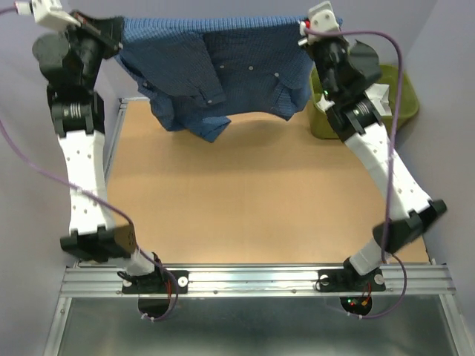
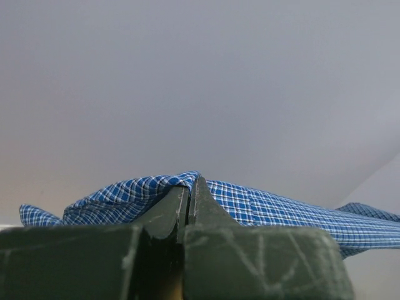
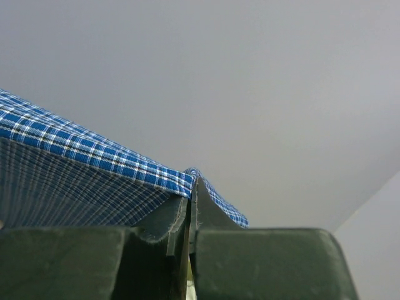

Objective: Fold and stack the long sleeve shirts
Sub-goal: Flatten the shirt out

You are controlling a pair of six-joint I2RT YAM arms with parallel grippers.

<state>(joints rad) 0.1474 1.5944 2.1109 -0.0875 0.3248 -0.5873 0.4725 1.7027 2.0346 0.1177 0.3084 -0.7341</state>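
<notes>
A plain pale grey wall closes off the back and sides, and a bare tan desk [image 1: 245,193] lies below. Your left jaws are pressed fully together on a pinch of blue checked cloth, which bunches up over their tips in the left wrist view. Your right jaws are closed just as tightly on another fold of the same cloth, which slopes away to their left. Both arms reach high over the far side of the desk, holding the blue checked shirt [image 1: 223,67] between them, lifted off the desk. This hold likely lets it hang open and flatten before you lay it down to fold. The held edge is the shirt's long axis: it runs nearly level from left to right. The rest hangs down from that line, button front showing, and a sleeve [image 1: 211,126] dangles lowest, left of centre. An olive-green tub [image 1: 404,96] sits behind the right arm.
</notes>
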